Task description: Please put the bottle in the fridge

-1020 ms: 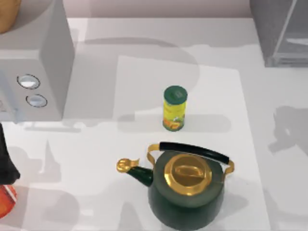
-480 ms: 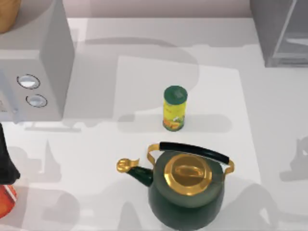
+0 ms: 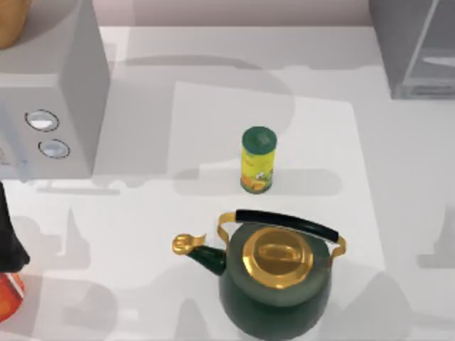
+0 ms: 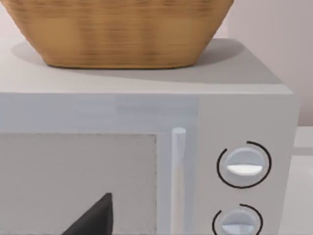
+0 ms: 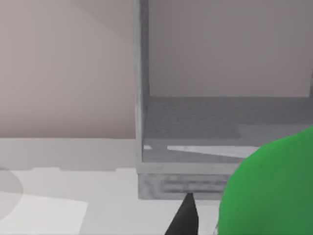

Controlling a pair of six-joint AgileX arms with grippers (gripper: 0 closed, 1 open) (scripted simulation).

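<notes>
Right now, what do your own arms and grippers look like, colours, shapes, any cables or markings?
Little of them shows. The left gripper appears as a plain matte black wedge tapering to a point. The right gripper is a similar slim black pointed tip. No cables, markings or labels are visible on either.

White table (image 3: 142,234), pale pinkish wall (image 5: 63,68)

Woven basket (image 4: 117,32) atop grey box (image 4: 146,117) with two round dials (image 4: 243,166), close up.
</notes>
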